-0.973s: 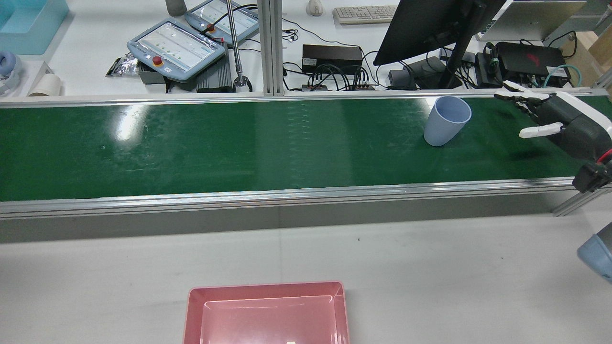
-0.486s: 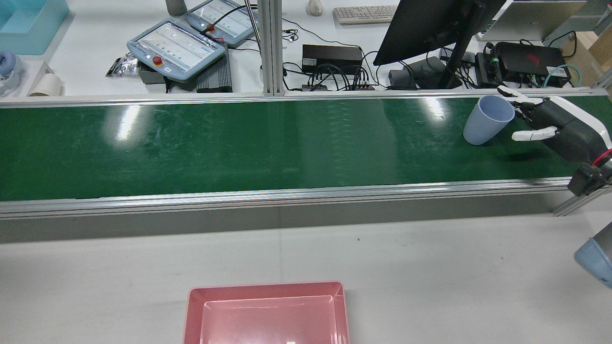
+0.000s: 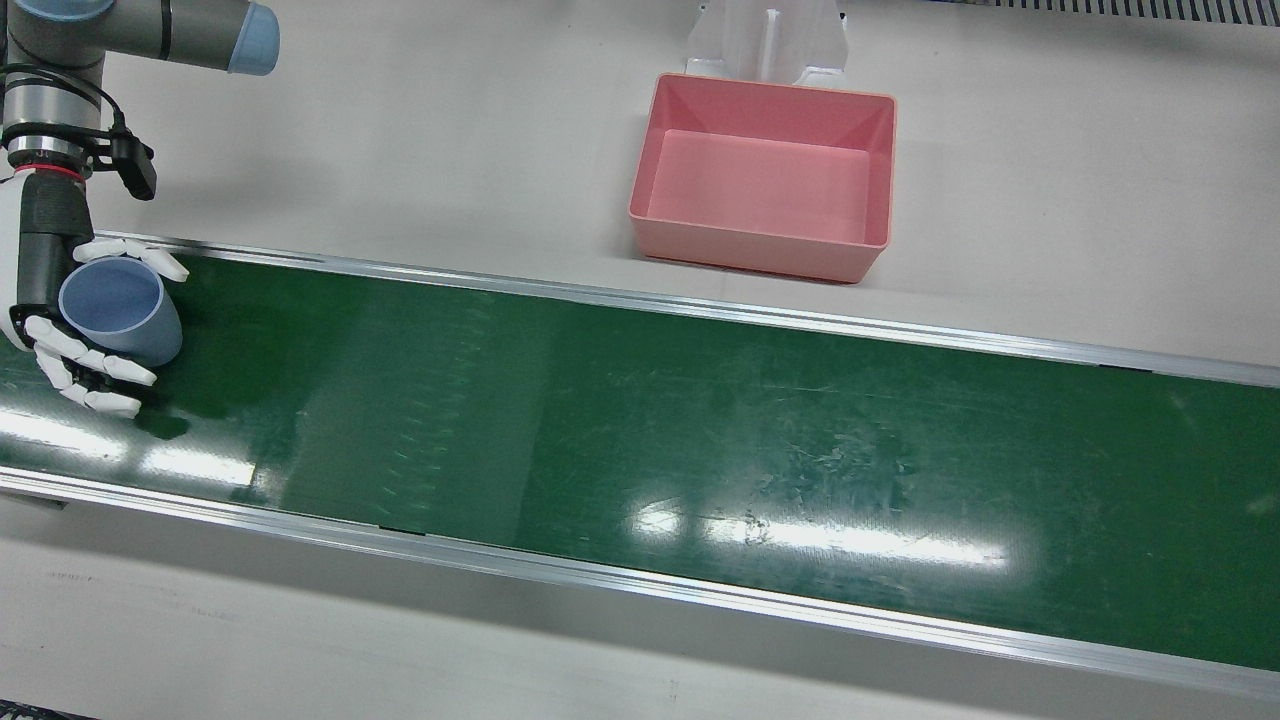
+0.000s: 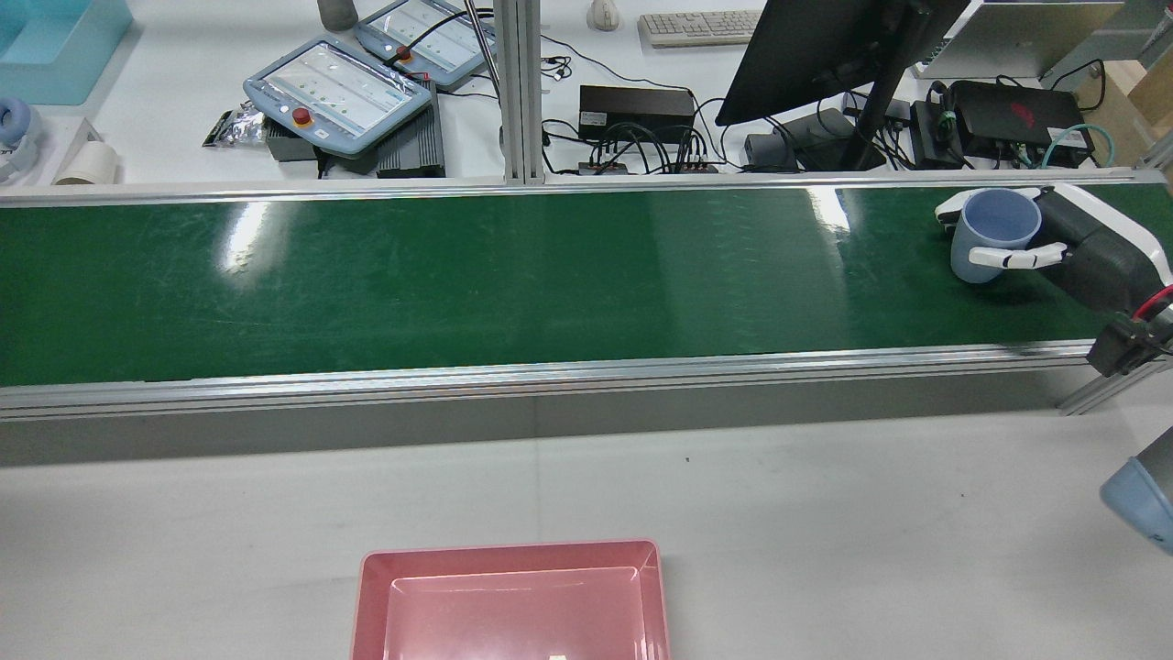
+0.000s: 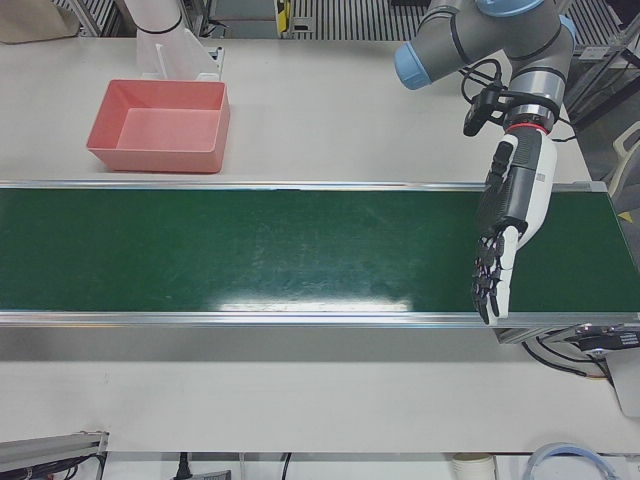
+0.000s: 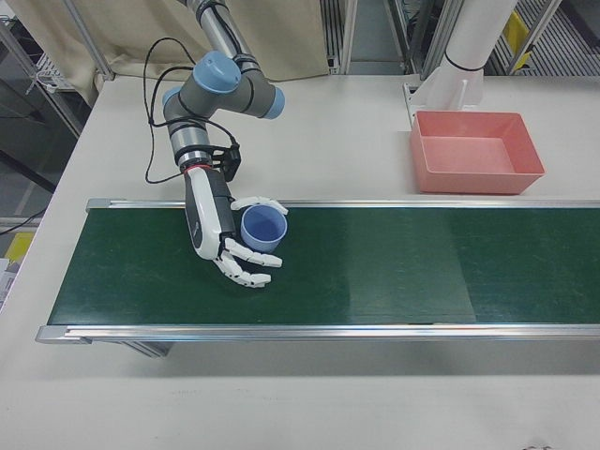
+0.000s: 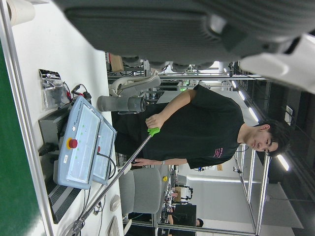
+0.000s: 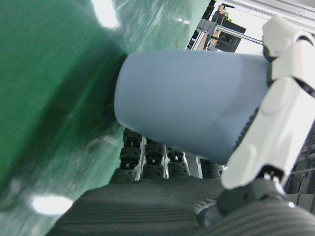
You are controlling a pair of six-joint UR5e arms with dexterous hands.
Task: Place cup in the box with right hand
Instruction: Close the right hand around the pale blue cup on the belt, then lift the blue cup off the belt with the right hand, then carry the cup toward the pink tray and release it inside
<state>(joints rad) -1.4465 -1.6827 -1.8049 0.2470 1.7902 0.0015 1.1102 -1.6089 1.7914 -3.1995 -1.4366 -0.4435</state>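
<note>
A light blue cup (image 3: 118, 308) stands upright on the green belt (image 3: 640, 420), between the thumb and the fingers of my right hand (image 3: 60, 320). The thumb lies along the cup's side in the right hand view (image 8: 187, 108). The fingers (image 6: 248, 267) are curled round the other side of the cup. The cup (image 4: 994, 229) and the hand (image 4: 1072, 243) are at the belt's right end in the rear view. The pink box (image 3: 765, 180) is empty, on the white table beside the belt. My left hand (image 5: 497, 250) hangs open over the belt's other end.
The belt's metal rails (image 3: 640, 300) run along both sides. The pink box also shows in the rear view (image 4: 513, 596). A person with a stick (image 7: 197, 128) stands beyond the belt, near teach pendants (image 4: 339, 87) and a monitor (image 4: 825, 46).
The cup has travelled along the belt to the right in the rear view and now sits between the right hand's thumb and fingers. The hand has shifted slightly toward it.
</note>
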